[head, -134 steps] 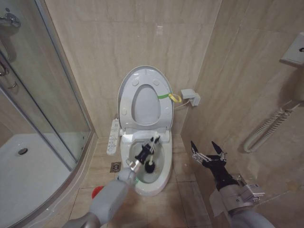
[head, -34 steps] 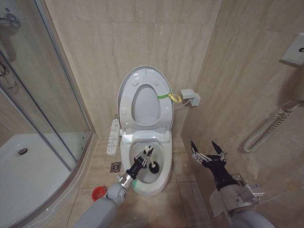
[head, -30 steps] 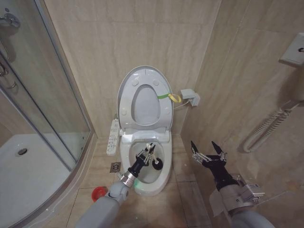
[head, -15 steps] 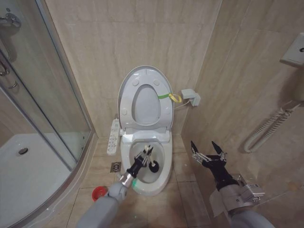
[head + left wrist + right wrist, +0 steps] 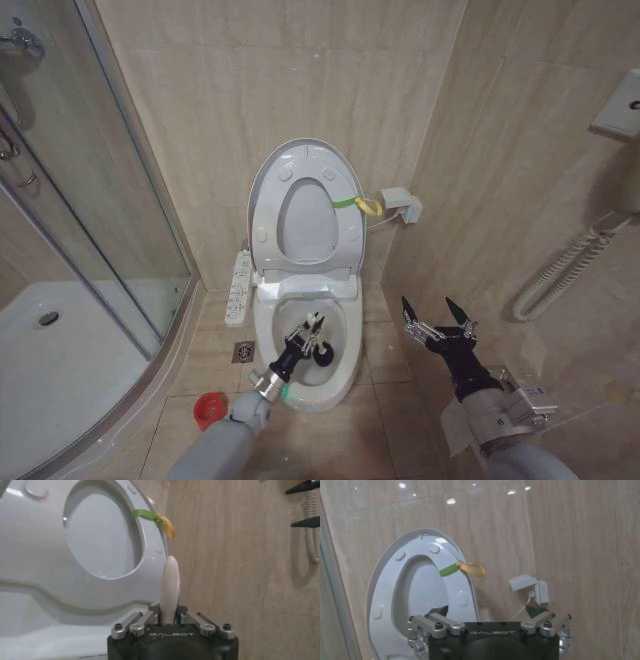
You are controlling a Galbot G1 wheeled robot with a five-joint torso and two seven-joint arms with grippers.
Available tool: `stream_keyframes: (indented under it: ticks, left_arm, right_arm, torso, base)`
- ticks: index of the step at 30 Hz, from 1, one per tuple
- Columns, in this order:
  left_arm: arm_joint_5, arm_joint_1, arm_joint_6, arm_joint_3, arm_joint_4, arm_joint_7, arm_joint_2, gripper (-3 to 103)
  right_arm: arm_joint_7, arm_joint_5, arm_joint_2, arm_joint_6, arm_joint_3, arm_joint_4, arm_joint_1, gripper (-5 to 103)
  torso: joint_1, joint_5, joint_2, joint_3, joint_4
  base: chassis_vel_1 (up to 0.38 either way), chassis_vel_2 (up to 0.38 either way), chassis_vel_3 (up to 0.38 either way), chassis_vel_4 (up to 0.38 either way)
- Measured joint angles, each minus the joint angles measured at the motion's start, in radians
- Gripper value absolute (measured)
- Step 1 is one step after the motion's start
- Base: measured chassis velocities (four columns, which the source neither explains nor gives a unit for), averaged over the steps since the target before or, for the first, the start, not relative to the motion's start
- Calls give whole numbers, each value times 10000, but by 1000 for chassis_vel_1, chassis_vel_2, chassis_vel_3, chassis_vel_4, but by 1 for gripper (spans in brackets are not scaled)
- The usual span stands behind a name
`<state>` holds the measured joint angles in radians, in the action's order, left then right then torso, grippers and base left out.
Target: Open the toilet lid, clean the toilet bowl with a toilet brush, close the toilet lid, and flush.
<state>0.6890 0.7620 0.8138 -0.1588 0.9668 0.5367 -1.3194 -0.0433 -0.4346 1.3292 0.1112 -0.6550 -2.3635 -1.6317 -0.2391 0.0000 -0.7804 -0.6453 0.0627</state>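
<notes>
Left tool [image 5: 310, 331] and toilet brush [image 5: 322, 350] (dark head down) slightly nearer the bowl's front.

I see a beige tiled floor [image 5: 385, 410] carrying everything here. The toilet bowl [image 5: 345, 372] stands on it against the back wall, with a small red brush holder cup [image 5: 210, 410] just off its left side near a square floor drain [image 5: 243, 351]. A white shower tray [image 5: 60, 385] takes the left corner.

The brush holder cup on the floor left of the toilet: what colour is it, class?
Red. The cup shows best in the head view.
</notes>
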Motion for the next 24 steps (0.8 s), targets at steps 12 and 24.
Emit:
stream_keyframes:
  ticks: [12,24]
  left_arm:
    - [-836,167,-6,345,859,-192,399,19]
    - [-1230,-105,11,761,-529,-342,222,19]
  right_arm:
    - [0,0,0,0,0,0,0,100]
    - [0,0,0,0,0,0,0,100]
  torso:
    - [0,-2,0,0,2]
    - [0,0,0,0,1]
  base:
    - [0,0,0,0]
    - [0,0,0,0]
